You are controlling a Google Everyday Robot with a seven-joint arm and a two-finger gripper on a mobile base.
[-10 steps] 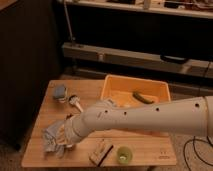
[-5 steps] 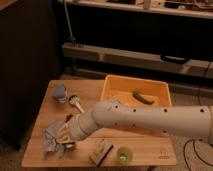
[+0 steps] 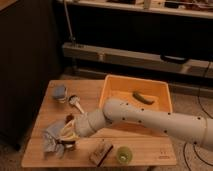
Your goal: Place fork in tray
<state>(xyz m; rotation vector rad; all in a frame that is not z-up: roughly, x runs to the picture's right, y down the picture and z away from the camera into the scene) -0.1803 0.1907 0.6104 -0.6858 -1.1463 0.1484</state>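
Over table [image 3: 92,97]: one end effector [image 3: 67,134] (one tray [image 3: 136,79]).

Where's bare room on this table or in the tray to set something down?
Free: tray floor left of the dark object; table between white utensil and tray; front-right corner beyond green cup. Crowded: front-left, gripper by crumpled cloth.
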